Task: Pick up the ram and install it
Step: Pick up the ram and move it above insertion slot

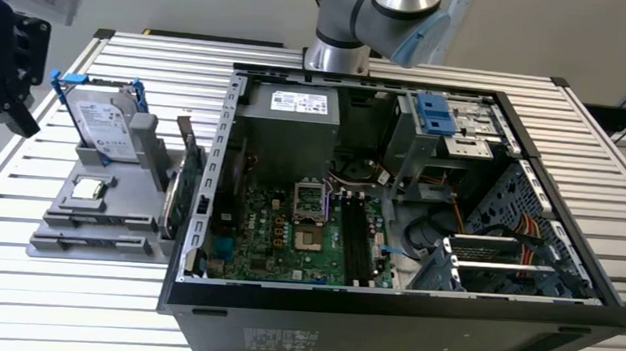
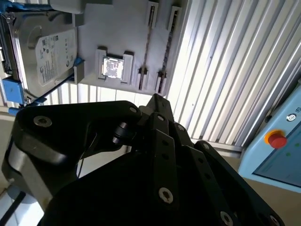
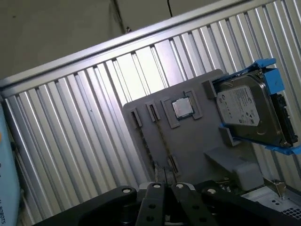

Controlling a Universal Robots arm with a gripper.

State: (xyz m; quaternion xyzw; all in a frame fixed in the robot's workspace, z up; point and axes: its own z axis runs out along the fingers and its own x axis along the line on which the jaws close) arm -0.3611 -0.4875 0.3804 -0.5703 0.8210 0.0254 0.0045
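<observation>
— On the slatted table (image 1: 87, 308), where do you have the ram?

— Look at your grey holder (image 1: 137, 214). It sits just beside the open computer case (image 1: 391, 327), toward the table edge on the exterior view's left. The ram (image 3: 163, 141) stands edge-on in one of the holder's narrow slots, next to the CPU (image 3: 182, 107). You see it as a thin strip in the first wrist view.

— And your gripper?

— Your gripper (image 3: 165, 184) hangs by that same table edge, apart from the holder. Both wrist views show its fingers drawn together with nothing between them.

— What else do you have around it?

— Your hard drive (image 1: 109, 130), with its blue clips, stands upright at the holder's end away from the slots. A green expansion card (image 1: 181, 192) stands on edge between holder and case.
</observation>
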